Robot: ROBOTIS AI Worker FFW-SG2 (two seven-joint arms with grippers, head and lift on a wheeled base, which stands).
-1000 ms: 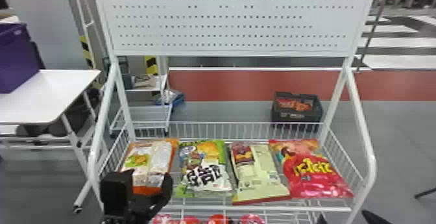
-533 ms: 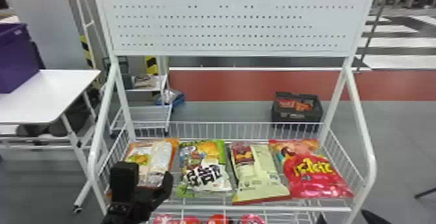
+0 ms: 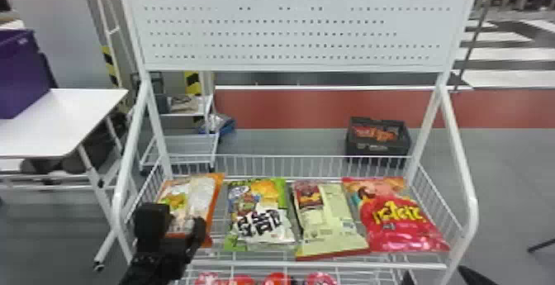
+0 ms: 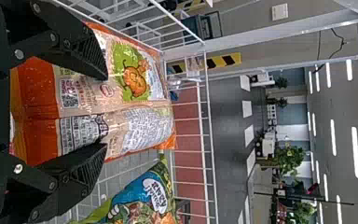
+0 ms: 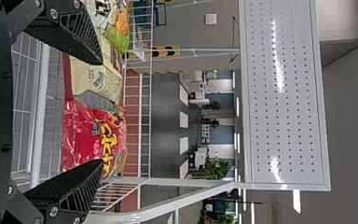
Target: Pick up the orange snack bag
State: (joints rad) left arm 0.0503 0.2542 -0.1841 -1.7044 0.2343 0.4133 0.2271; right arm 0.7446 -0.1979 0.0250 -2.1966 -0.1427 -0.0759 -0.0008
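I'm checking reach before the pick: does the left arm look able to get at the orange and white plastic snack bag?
Likely yes: its open black claw is at the bag, with nothing lying between them.

Purple box point(image 3: 20, 73) on white table point(image 3: 62, 123), dark crate point(image 3: 371, 148) holding perhaps packets point(image 3: 373, 133)
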